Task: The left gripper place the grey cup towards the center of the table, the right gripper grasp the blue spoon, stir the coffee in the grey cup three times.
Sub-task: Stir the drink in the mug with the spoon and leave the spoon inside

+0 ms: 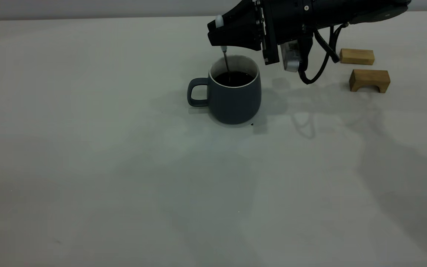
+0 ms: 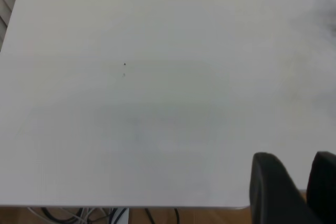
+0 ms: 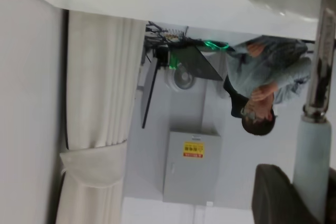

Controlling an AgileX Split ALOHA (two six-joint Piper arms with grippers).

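The right gripper pinches the spoon upright in the cup — toward the table's far edge. Stirring wants small, level circles — clear of the rim. Left gripper's fingers sit narrowly apart, holding nothing.

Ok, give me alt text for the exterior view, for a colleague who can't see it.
The right arm's black tool holds a pale-blue-handled spoon upright, its metal end dipped in dark coffee inside a slate-grey mug on the off-white table. Two small wooden blocks lie to its right.

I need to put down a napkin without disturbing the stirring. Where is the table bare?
Bare: the table left of and in front of the grey cup. Crowded: behind the cup under the right end effector, and by the wooden blocks.
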